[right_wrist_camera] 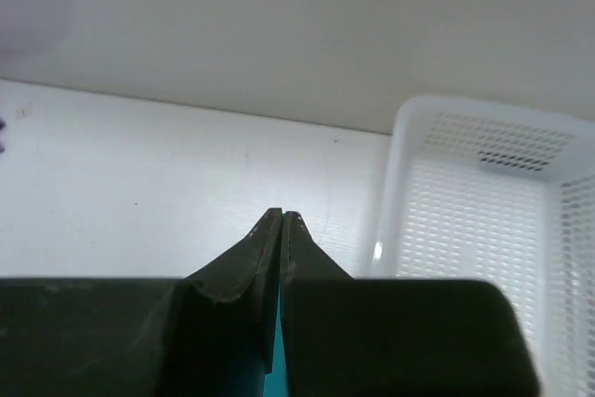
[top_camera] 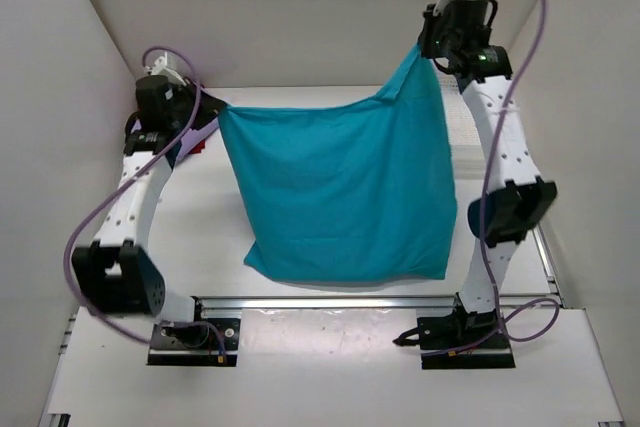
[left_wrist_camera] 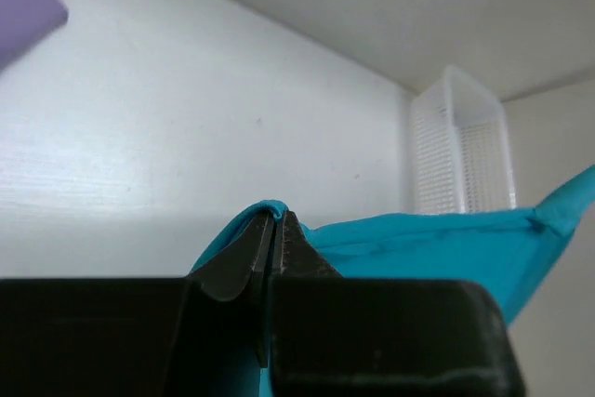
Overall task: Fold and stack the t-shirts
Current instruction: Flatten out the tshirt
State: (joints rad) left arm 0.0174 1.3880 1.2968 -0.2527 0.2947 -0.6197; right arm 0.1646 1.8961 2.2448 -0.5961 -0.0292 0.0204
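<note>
The teal t-shirt (top_camera: 340,192) hangs spread like a sheet between both arms, its lower edge down near the table's front. My left gripper (top_camera: 214,107) is shut on its upper left corner, and my right gripper (top_camera: 422,49) holds the upper right corner higher up. In the left wrist view the left gripper (left_wrist_camera: 277,216) pinches a fold of the teal t-shirt (left_wrist_camera: 418,239). The right wrist view shows the right gripper (right_wrist_camera: 282,217) shut, with a sliver of the teal t-shirt (right_wrist_camera: 276,360) between its fingers. A lavender t-shirt (left_wrist_camera: 23,2) lies on the table at far left. A bit of red cloth (top_camera: 197,144) peeks out beside the left arm.
A white mesh basket (right_wrist_camera: 483,192) stands at the back right of the table, close behind the right arm (top_camera: 500,147); it is the basket (left_wrist_camera: 460,151) in the left wrist view too. White walls enclose the table at the back and both sides.
</note>
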